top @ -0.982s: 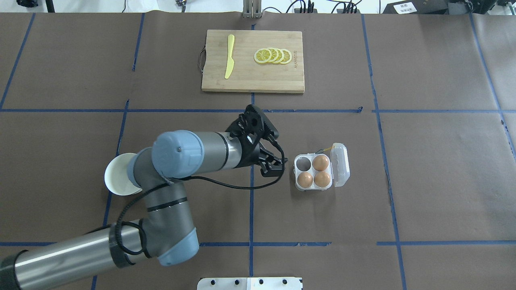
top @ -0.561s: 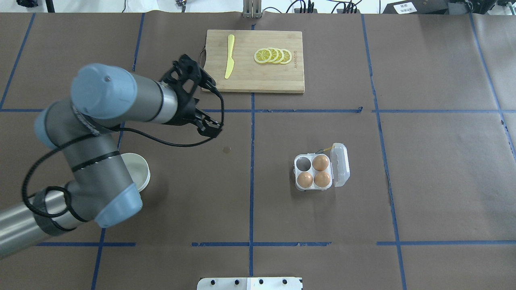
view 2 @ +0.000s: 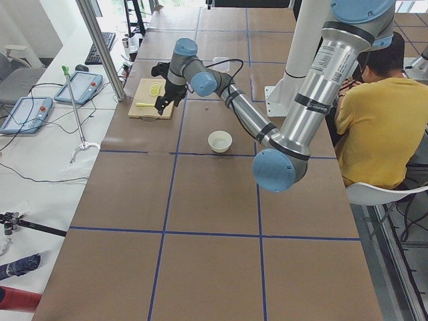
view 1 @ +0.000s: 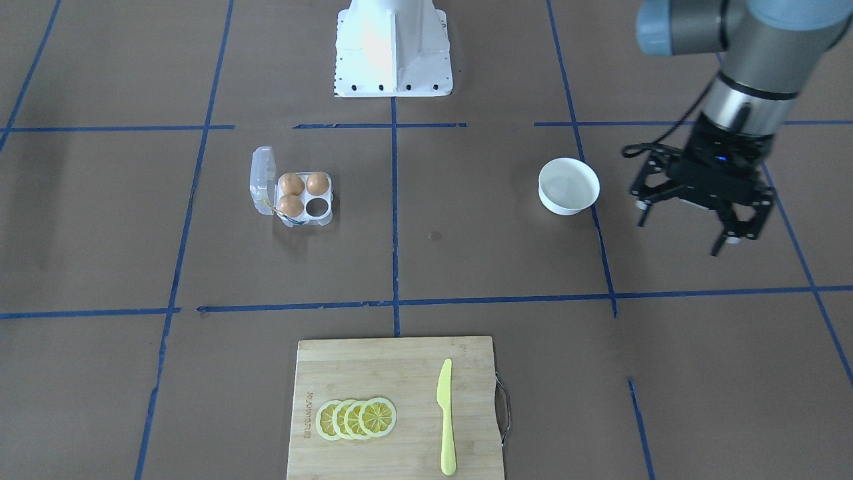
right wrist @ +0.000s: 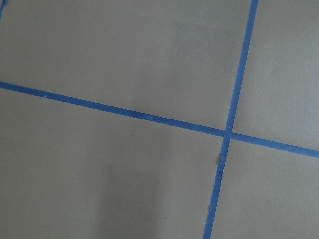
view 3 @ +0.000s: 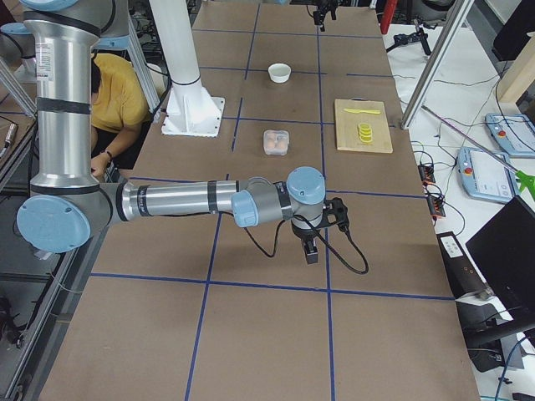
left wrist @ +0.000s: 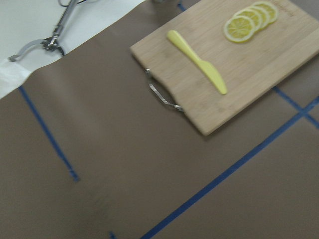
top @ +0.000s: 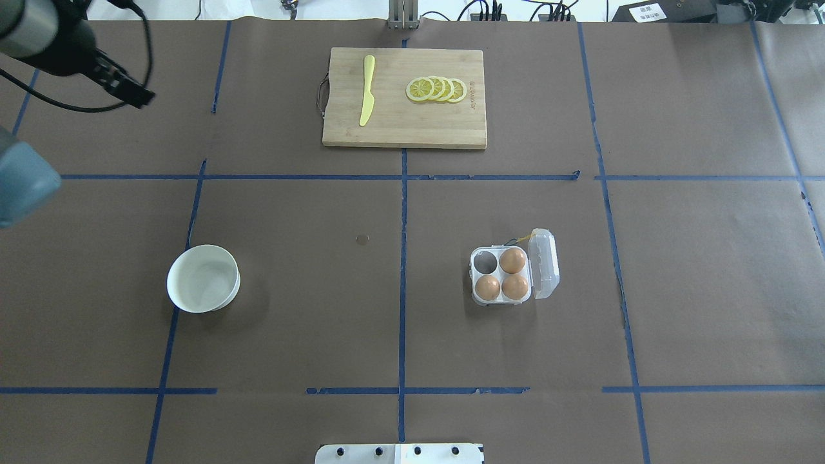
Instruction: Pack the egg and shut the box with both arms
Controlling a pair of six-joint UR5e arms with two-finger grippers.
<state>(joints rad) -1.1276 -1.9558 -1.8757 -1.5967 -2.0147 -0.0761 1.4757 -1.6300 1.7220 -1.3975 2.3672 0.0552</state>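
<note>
The clear box (top: 472,278) stands right of the table's middle with its lid (top: 545,264) open to the right. Three tan eggs (top: 513,260) fill three cups and the fourth cup (top: 485,261) is empty. The box also shows in the front view (view 1: 303,222). My left gripper (view 1: 686,230) is open and empty, far from the box, over the back left of the table (top: 132,93). My right gripper (view 3: 311,251) shows only in the right side view, low over bare table off the robot's right side; it is open.
A white bowl (top: 203,278) sits empty at the left. A wooden cutting board (top: 405,129) at the back holds a yellow knife (top: 367,90) and lemon slices (top: 436,89). A seated person (view 2: 374,127) is behind the robot's base.
My left arm swung away from beside the box, up and to the far back left. The bowl it covered now shows in full. The box and eggs did not move.
</note>
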